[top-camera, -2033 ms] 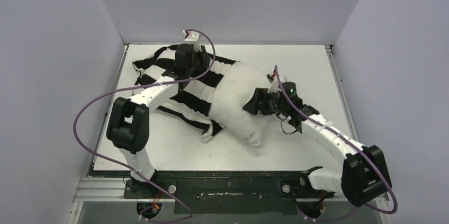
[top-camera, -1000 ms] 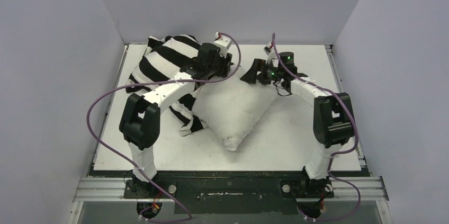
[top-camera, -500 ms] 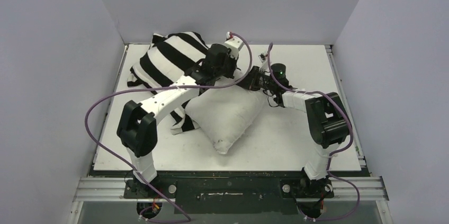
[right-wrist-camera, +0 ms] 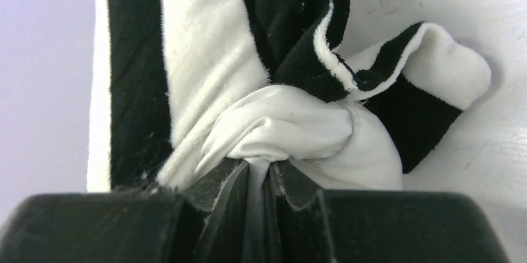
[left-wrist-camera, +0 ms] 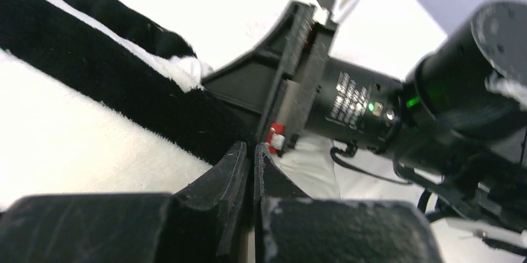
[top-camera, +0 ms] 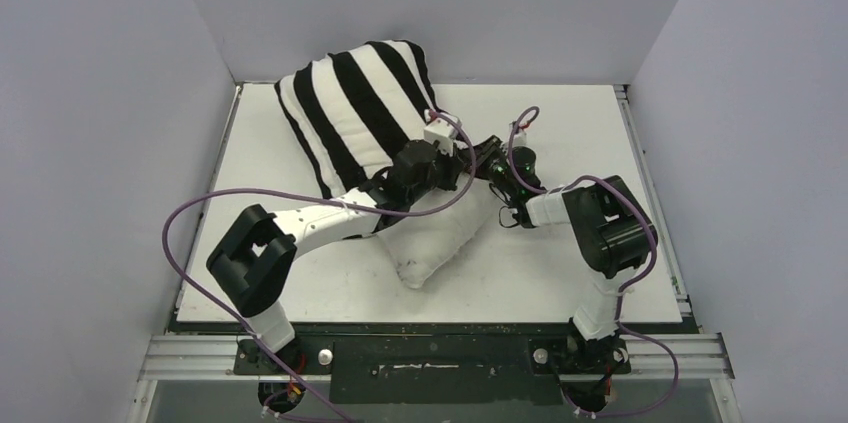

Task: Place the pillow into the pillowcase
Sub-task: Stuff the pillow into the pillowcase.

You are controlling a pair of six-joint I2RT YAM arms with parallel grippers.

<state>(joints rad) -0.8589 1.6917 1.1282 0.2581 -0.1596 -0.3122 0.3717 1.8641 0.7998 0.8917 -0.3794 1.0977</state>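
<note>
My left pincer (top-camera: 462, 171) and right pincer (top-camera: 484, 165) meet almost tip to tip at the centre of the table (top-camera: 620, 243) in the top view, too small there to read their jaws. The pillowcase (top-camera: 350, 108) rises plump from them toward 11 o'clock. The pillow (top-camera: 440, 228) lies under them with a bare corner pointing to 6 o'clock. Its far end is hidden beneath the left arm (top-camera: 320, 215), and I judge it partly inside the striped mouth.

From the left wrist, the fingers are pressed together with their tips against a black stripe running off to 9 o'clock. I take them as pinching the hem. The right pincer sits just beyond, at 1 o'clock.

From the right wrist, the fingers are nipped on a bunch of striped plush plus a smoother white fold. I cannot tell whether that fold is lining or pillow.

The pillow should be light, bulky and squashy, best taken by a corner. The case is limp and likely to slide, so I would hold its hem on opposite sides of the mouth.
</note>
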